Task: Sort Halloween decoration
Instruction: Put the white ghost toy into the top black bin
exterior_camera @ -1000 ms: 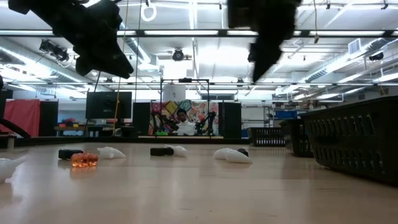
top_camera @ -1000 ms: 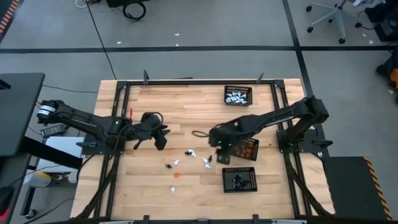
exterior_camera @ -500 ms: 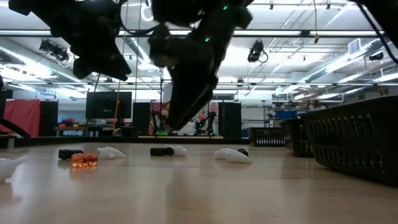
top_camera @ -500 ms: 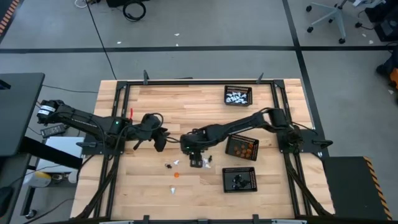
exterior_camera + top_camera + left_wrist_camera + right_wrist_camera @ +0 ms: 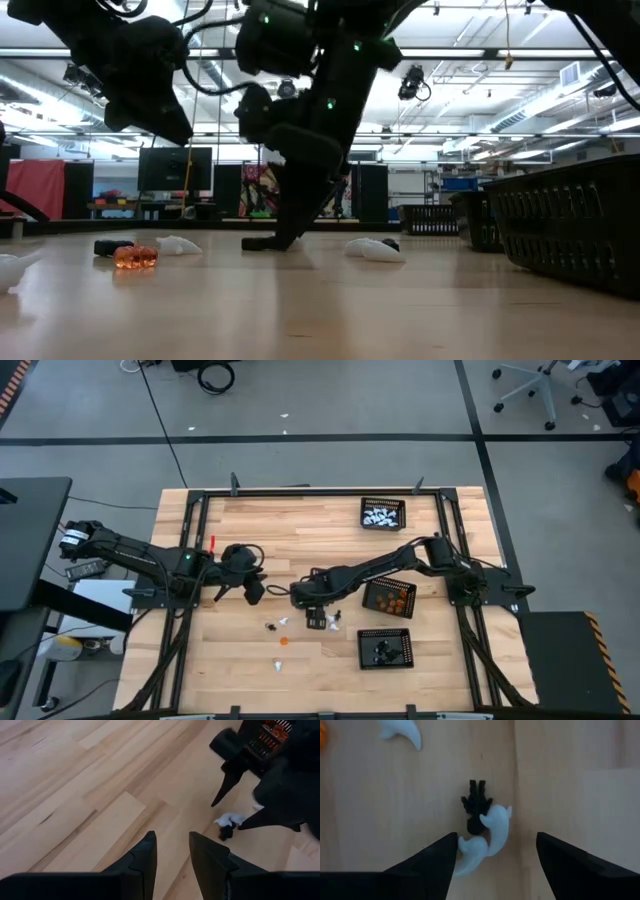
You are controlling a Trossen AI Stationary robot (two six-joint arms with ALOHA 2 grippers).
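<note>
Wooden table (image 5: 300, 540), white figure (image 5: 490, 832) between right claw (image 5: 495, 855) fingers

Light wood plank worktop (image 5: 300, 540) under me, black frame rails along its edges. Three black mesh trays sit on it: one with white figures (image 5: 383, 513) at the far edge, one with orange figures (image 5: 390, 596) on my right side, one with black figures (image 5: 385, 648) near the front. Loose figures lie mid-worktop: a black figure (image 5: 476, 806) touching two white ghosts (image 5: 490, 836), another white one (image 5: 402, 732) nearby, an orange one (image 5: 284, 641), a white one (image 5: 277, 663) toward the front.
</note>
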